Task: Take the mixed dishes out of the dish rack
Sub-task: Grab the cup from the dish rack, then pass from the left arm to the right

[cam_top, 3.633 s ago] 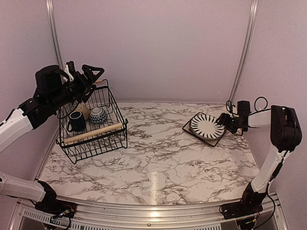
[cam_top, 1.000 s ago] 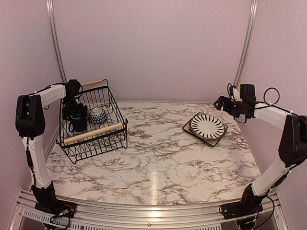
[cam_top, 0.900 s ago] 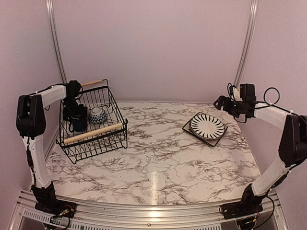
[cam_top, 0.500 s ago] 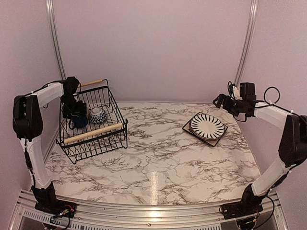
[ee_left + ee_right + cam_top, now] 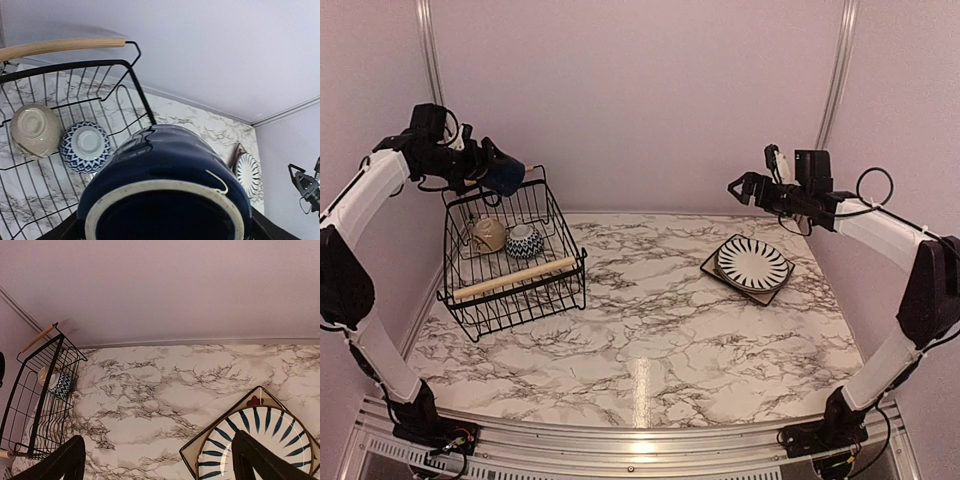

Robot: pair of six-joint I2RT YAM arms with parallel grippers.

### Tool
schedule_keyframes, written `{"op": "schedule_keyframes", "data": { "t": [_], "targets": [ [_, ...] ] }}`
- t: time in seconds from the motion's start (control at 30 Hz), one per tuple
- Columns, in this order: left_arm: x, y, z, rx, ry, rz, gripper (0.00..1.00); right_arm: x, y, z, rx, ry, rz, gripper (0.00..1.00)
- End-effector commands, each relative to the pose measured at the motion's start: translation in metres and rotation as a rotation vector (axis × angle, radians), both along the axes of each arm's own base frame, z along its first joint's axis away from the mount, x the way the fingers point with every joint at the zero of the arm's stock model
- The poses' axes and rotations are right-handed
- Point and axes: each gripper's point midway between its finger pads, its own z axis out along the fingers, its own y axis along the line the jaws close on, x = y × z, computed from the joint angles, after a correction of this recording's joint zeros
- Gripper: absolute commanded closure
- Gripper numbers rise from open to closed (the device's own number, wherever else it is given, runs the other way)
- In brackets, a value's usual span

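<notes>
My left gripper (image 5: pixel 488 170) is shut on the dark navy mug (image 5: pixel 503 177) and holds it in the air above the back of the black wire dish rack (image 5: pixel 510 265). The mug fills the lower middle of the left wrist view (image 5: pixel 165 175). A cream bowl (image 5: pixel 486 234) and a blue patterned bowl (image 5: pixel 524 240) lie in the rack; both also show in the left wrist view, the cream one (image 5: pixel 33 129) left of the patterned one (image 5: pixel 85 146). The striped plate (image 5: pixel 752 262) rests on the dark square plate (image 5: pixel 715 272) at the right. My right gripper (image 5: pixel 740 186) is open and empty, high above the table near the plates.
The rack has a wooden handle at the front (image 5: pixel 515 277) and one at the back (image 5: pixel 60 46). The marble table (image 5: pixel 660 330) runs between rack and plates. Metal frame posts (image 5: pixel 830 110) stand at the back corners.
My left gripper has lifted the navy mug out of the rack and up above its back edge. The cream bowl now shows in the rack. My right gripper has moved up and left.
</notes>
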Motion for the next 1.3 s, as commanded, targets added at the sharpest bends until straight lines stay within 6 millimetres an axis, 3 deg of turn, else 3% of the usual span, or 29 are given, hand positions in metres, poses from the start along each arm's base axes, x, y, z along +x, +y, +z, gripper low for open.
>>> {"op": "schedule_keyframes", "data": {
  "t": [0.0, 0.1, 0.3, 0.5, 0.63, 0.83, 1.27],
  "targets": [
    [-0.009, -0.050, 0.067, -0.347, -0.179, -0.182, 0.61, -0.002, 0.061, 0.031, -0.042, -0.079, 0.141, 0.01],
    [-0.016, -0.076, 0.093, -0.535, -0.248, -0.289, 0.62, -0.012, 0.103, 0.048, -0.064, -0.138, 0.232, 0.02],
    [-0.035, -0.122, 0.110, -0.808, -0.228, -0.423, 0.63, -0.055, 0.189, 0.081, 0.023, -0.276, 0.465, 0.01],
    [-0.061, -0.171, 0.124, -1.030, -0.199, -0.569, 0.63, -0.086, 0.236, 0.103, 0.268, -0.319, 0.676, 0.01],
    [-0.073, -0.195, 0.127, -1.156, -0.179, -0.649, 0.64, -0.096, 0.256, 0.108, 0.381, -0.302, 0.756, 0.03],
    [-0.080, -0.221, 0.132, -1.166, -0.194, -0.690, 0.65, -0.099, 0.272, 0.106, 0.543, -0.247, 0.823, 0.21],
    [-0.079, -0.245, 0.121, -1.136, -0.169, -0.695, 0.66, -0.103, 0.289, 0.103, 0.606, -0.214, 0.876, 0.44]
  ]
}}
